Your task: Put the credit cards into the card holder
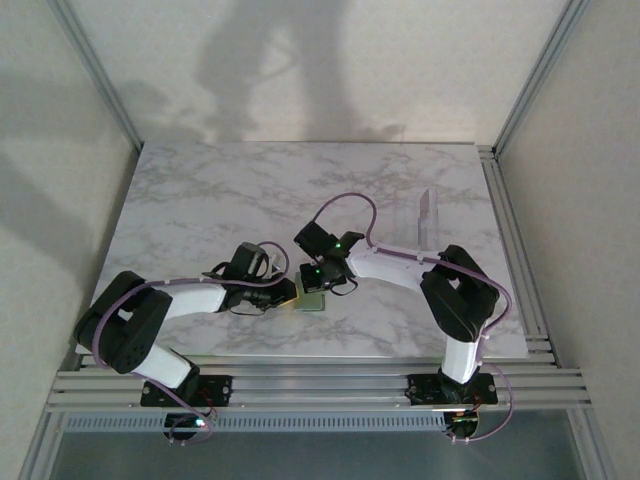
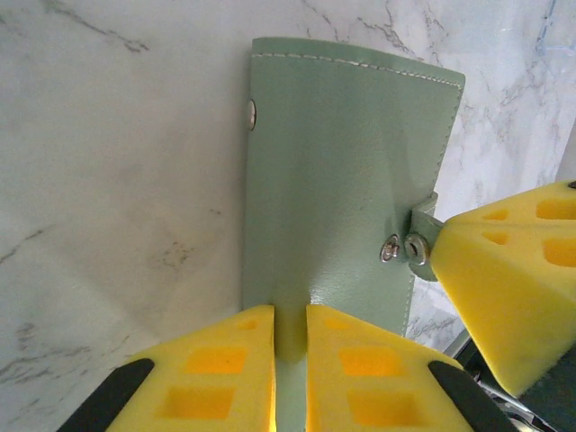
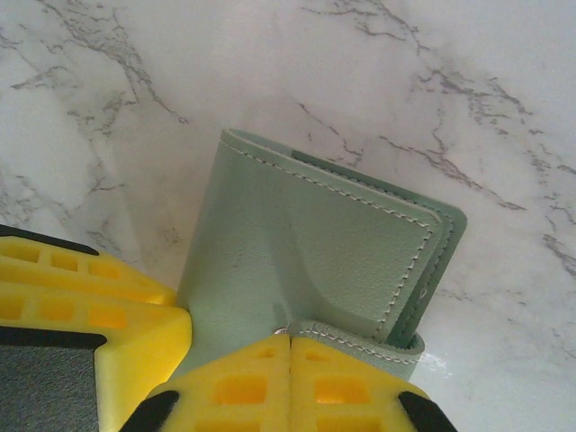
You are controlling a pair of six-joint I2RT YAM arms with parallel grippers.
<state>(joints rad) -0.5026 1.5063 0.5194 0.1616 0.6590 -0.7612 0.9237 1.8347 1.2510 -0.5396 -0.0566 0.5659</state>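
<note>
The card holder [image 2: 342, 180] is a grey-green folding wallet lying on the marble table [image 1: 200, 200], near the front centre [image 1: 312, 303]. My left gripper [image 2: 290, 355] is shut on a pinched-up fold at its left edge. My right gripper [image 3: 291, 346] is shut on the wallet's snap tab [image 3: 369, 344], which is pulled away from the metal snap [image 2: 390, 249]. The cover flap [image 3: 360, 243] stands slightly raised. The two grippers meet tip to tip over the wallet, left [image 1: 290, 292] and right [image 1: 318, 288]. The credit cards are out of view.
A clear plastic stand [image 1: 430, 215] sits upright at the back right of the table. Aluminium frame rails [image 1: 300, 385] run along the near edge and the right side. White walls enclose the cell.
</note>
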